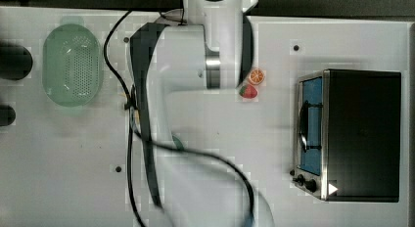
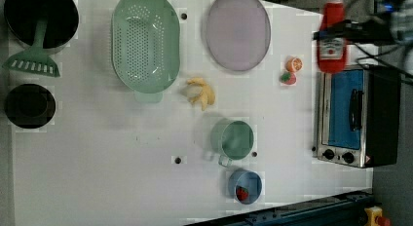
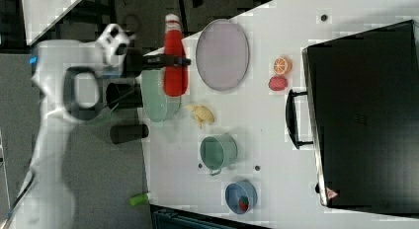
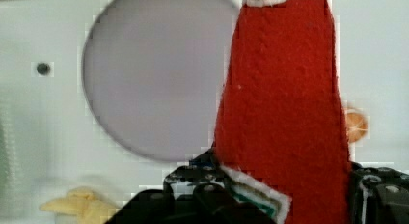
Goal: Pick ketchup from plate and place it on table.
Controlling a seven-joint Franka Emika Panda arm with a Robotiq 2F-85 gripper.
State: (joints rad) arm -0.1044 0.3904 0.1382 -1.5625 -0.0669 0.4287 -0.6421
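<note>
The bright red cloth ketchup bottle with the white label (image 2: 332, 38) is hanging in the air, clamped around its middle between the black fingers of the tool (image 3: 168, 61), and the pale greyish-lilac round plate (image 2: 237, 31) is lying bare on the white tabletop (image 2: 122, 153). In the wrist view the red bottle (image 4: 284, 108) is filling the foreground with the lilac disc (image 4: 149, 74) beside it, and the two dark finger pads (image 4: 202, 195) are pressing on the label at either side. In the left view the bottle is showing over the top edge of the silver toaster oven with the blue window (image 2: 350, 116), well clear of the plate. Just beside the plate's rim in the left view, an orange slice (image 2: 293, 64) and a small red strawberry (image 2: 288, 78) are sitting close together. Further out, a yellow toy banana bunch (image 2: 202, 92) is lying between the plate and the green perforated oval colander (image 2: 145, 41), a green mug (image 2: 233, 139) is standing near the middle, and a small blue dish (image 2: 245, 185) is holding another red berry.
</note>
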